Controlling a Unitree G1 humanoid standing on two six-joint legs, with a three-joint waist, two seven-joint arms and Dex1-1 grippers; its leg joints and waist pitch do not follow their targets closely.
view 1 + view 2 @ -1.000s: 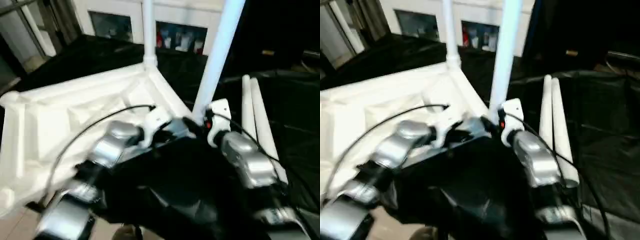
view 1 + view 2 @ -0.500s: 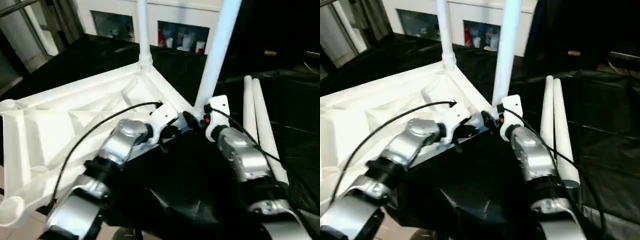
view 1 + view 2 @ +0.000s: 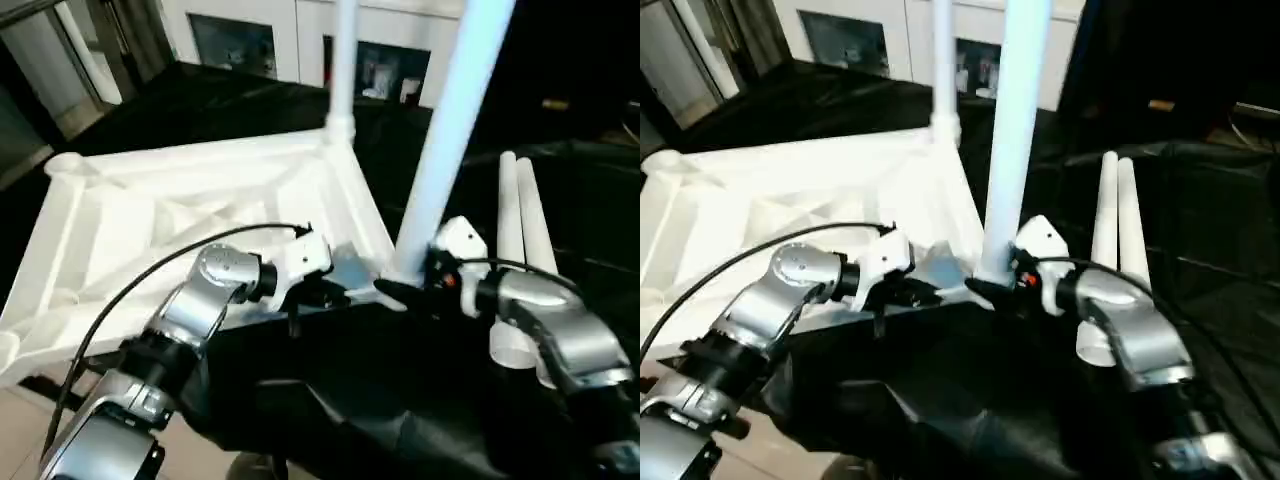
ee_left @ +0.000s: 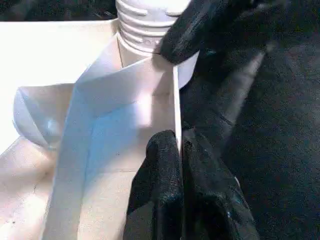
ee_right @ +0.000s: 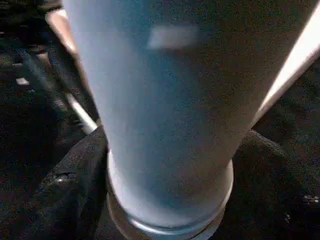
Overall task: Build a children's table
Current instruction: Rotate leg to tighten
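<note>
White hollow plastic, so the upside-down tabletop point(image 3: 190, 215) on the black table point(image 3: 600, 210) looks light, stiff and slick: left claw point(image 4: 181, 150) pinches its thin rim, right claw point(image 3: 398, 293) spread around the near leg point(image 3: 450, 130) base, best hold.

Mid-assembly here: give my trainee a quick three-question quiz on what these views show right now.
1. True or false: the tabletop lies with its ribbed underside up.
2. How many legs stand upright in corner sockets? A one, B two, C four.
3. What is the left gripper shut on?

Key:
1. True.
2. B: the near leg and the far leg; two loose legs lie on the black cloth.
3. The tabletop's thin edge wall, close to the near leg's socket, where the right gripper sits.
</note>
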